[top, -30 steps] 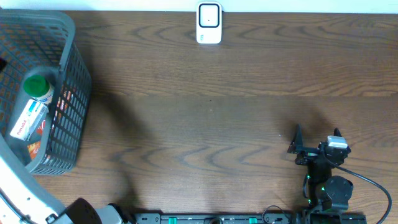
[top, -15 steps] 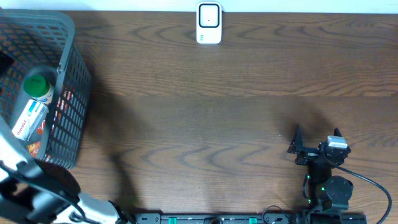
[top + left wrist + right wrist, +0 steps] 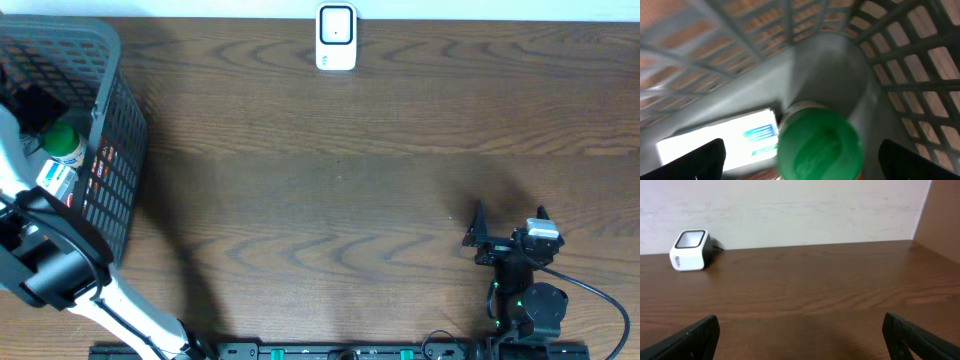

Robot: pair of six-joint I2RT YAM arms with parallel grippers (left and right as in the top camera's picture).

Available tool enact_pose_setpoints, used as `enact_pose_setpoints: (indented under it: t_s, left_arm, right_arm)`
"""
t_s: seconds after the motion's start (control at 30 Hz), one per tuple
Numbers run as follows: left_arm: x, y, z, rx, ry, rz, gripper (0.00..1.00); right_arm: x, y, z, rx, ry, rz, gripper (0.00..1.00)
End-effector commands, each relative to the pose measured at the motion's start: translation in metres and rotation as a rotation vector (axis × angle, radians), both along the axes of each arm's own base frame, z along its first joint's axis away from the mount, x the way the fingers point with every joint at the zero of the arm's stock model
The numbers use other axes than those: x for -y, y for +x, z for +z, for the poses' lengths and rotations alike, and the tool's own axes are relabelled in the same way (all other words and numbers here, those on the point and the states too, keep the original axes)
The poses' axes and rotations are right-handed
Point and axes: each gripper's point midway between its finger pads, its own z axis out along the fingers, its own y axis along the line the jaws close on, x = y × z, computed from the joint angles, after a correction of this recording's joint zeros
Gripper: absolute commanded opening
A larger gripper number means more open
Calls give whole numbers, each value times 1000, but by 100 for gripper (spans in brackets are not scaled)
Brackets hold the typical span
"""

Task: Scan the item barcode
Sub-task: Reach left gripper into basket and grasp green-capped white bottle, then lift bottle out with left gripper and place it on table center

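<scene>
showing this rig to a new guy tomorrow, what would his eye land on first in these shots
The grey basket at the table's left edge draws the eye, with the left gripper open above a green-capped bottle and a white box inside it. Next comes the white scanner, alone at the middle of the far edge. The right gripper rests open at the near right, holding nothing.
</scene>
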Motion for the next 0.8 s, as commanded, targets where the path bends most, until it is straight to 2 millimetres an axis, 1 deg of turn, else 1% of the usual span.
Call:
enact_pose_setpoints:
  t_s: [0.0, 0.1, 0.3, 0.43, 0.53, 0.63, 0.67, 0.77]
  left_arm:
    - [5, 10, -10, -5, -3, -8, 98]
    - [7, 15, -23, -20, -14, -17, 98]
    - [8, 14, -56, -72, -50, -13, 98]
    - [11, 15, -72, -93, -80, -17, 98]
    - [14, 15, -80, -98, -100, -19, 98]
    - [14, 17, -80, -97, -98, -21, 99]
    - [14, 17, -80, -96, -98, -21, 98]
    - [15, 16, -80, -97, -98, -21, 79]
  right_arm:
    - [-1, 0, 0, 1, -12, 5, 99]
    - [-1, 0, 0, 1, -12, 5, 99]
    - [-1, 0, 0, 1, -12, 5, 99]
    - [-1, 0, 0, 1, -12, 5, 99]
    - [-1, 0, 0, 1, -12, 5, 99]
    - [-1, 0, 0, 1, -12, 5, 99]
    - [-1, 0, 0, 1, -12, 5, 99]
    - [-1, 0, 0, 1, -12, 5, 99]
